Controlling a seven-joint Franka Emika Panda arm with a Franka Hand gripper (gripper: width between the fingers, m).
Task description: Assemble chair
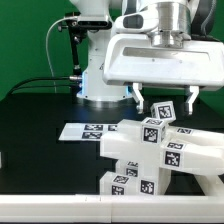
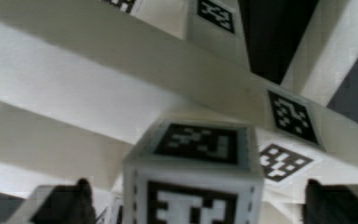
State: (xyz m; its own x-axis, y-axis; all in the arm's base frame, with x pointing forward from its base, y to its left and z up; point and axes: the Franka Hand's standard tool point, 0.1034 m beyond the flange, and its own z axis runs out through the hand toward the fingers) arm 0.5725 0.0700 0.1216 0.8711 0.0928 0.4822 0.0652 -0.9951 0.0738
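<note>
Item, nearest: chair (image 1: 150, 155), white tagged blocks and bars joined into one cluster on the black tabletop (image 1: 40, 150) at the exterior view's right; judged well advanced, remaining joints not discernible.
Item, above: hand (image 1: 160, 97), fingers spread wide astride an upright tagged block (image 2: 197, 170), apparently gripping nothing.
Item, behind: marker board (image 1: 85, 130), flat.
Containers: none visible.

Non-task stuff: black table (image 1: 40, 110) with green backdrop (image 1: 30, 40) behind it. Marker board (image 1: 85, 130) lies flat on the table, several black-and-white tags showing, its end toward the exterior view's right hidden. Black cable (image 1: 40, 85) runs along the table's back edge.
</note>
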